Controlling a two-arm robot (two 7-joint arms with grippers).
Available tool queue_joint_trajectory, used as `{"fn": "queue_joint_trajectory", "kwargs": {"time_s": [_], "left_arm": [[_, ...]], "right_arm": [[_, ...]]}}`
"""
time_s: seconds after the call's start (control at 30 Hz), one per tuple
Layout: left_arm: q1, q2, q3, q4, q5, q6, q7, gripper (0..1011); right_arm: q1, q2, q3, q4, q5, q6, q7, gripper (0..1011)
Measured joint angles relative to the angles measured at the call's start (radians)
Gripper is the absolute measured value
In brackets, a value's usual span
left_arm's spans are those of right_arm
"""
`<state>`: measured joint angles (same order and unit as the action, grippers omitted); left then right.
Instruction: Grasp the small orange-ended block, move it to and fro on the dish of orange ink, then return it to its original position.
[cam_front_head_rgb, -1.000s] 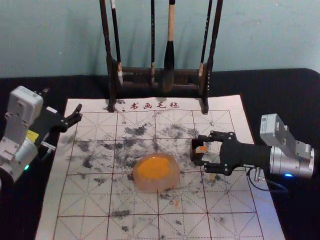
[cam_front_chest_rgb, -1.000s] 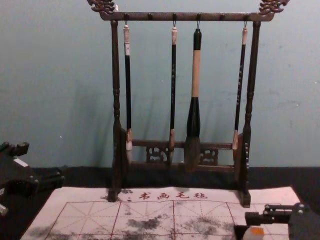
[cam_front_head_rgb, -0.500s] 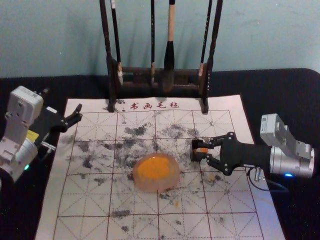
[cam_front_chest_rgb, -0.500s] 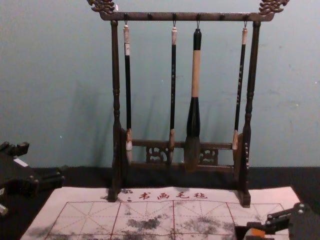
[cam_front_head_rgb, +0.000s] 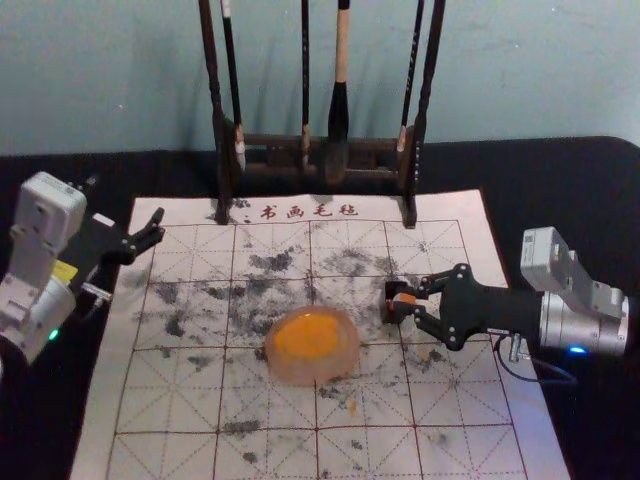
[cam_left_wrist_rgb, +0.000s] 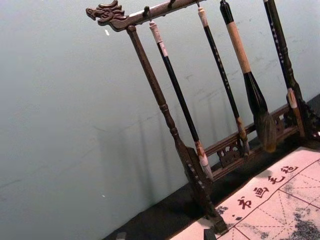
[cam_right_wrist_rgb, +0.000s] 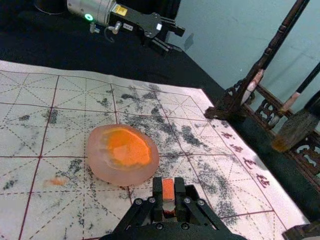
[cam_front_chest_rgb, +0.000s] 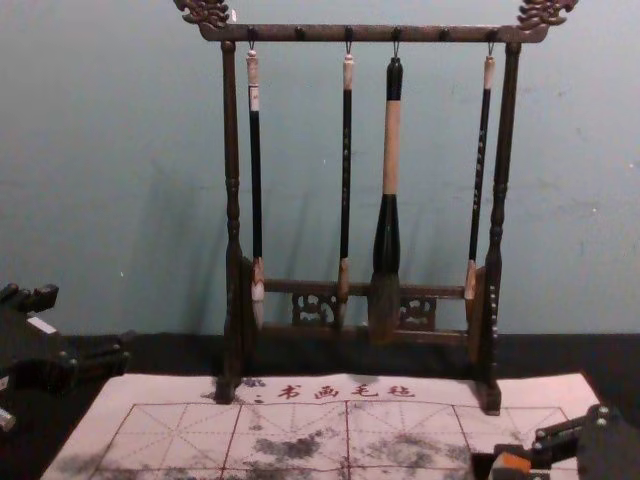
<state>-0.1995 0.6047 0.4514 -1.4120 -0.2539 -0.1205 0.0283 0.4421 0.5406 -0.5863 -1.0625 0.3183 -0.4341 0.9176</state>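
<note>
Lifting the small orange-ended block (cam_right_wrist_rgb: 168, 189) now, clenched in our right gripper's (cam_front_head_rgb: 408, 300) fingers beside the ink dish (cam_front_head_rgb: 318, 373), we might snag the dark holder (cam_front_head_rgb: 391, 313) against it, or let a narrow hold twist the block. Pressing hard later could shove the dish. Our left gripper (cam_front_head_rgb: 158, 227) waits, fingers parted, by the smudged, gridded mat (cam_front_head_rgb: 170, 400); a brush rack (cam_front_head_rgb: 280, 142) faces a blue-green wall (cam_front_head_rgb: 520, 70).

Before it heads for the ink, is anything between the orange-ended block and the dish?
A dark piece, perhaps a holder, sits close by the block, toward the dish, at the tips of the right gripper. Past it, only stained mat; nothing else visible in the way.
</note>
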Motion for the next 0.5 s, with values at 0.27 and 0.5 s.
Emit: {"fn": "queue_joint_trajectory", "kwargs": {"time_s": [0.27, 0.5], "left_arm": [[0.0, 0.0, 0.0, 0.0, 0.0, 0.0, 0.0, 1001], [0.0, 0.0, 0.0, 0.0, 0.0, 0.0, 0.0, 1001]], "right_arm": [[0.004, 0.007, 0.01, -0.015, -0.01, 0.0, -0.021, 136], [0.012, 0.017, 0.019, -0.029, -0.015, -0.001, -0.028, 136]]}}
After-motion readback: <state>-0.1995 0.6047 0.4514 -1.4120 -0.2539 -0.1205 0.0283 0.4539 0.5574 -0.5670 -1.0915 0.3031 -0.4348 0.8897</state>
